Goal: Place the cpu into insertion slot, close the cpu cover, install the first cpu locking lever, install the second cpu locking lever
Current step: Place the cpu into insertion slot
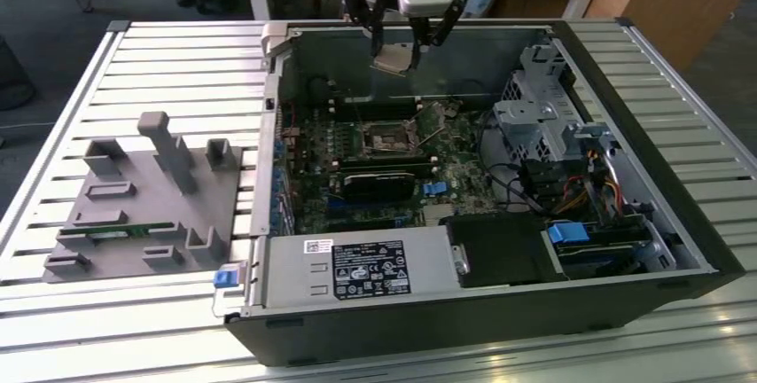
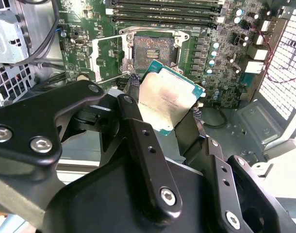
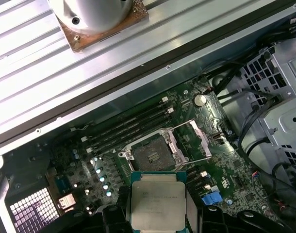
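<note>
- Gripping the cpu (image 3: 157, 204) by opposite edges with the end effector (image 2: 164, 97), above the open insertion slot (image 3: 150, 155).
- Probably light, stiff, fragile; best held by the rim.

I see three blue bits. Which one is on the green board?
The small blue connector near the insertion slot. The others sit off the board: a blue clip on the drive tray, a blue tab at the corner of the case.

Label (image 1: 367, 269) on the power supply (image 1: 290, 287) — print apparently unreadable.
</note>
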Controlling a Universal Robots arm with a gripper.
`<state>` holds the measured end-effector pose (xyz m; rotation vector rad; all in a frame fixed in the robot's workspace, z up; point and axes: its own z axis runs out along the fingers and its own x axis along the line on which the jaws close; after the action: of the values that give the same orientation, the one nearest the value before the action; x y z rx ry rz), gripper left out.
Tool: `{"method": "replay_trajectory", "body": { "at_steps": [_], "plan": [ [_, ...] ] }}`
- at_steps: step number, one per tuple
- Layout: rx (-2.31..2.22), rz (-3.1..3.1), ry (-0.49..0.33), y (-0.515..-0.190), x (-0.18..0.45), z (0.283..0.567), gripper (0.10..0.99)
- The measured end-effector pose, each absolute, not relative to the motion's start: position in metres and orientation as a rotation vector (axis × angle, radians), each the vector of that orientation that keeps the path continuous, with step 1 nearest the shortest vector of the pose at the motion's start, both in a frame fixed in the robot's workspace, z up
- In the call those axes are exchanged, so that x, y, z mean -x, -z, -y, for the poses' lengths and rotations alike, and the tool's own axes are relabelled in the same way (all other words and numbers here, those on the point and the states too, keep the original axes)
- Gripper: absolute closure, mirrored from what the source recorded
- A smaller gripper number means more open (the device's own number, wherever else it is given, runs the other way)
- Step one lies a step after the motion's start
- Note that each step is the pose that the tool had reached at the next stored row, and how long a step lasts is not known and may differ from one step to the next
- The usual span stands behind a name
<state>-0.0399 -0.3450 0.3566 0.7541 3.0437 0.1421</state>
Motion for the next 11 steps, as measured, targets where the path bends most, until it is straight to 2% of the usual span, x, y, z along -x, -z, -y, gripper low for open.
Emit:
{"method": "replay_trajectory", "body": {
  "at_steps": [11],
  "plan": [
    [-0.793, -3.033, -0.142, -0.3567, 0.0399, 0.3450, 0.545]
  ]
}}
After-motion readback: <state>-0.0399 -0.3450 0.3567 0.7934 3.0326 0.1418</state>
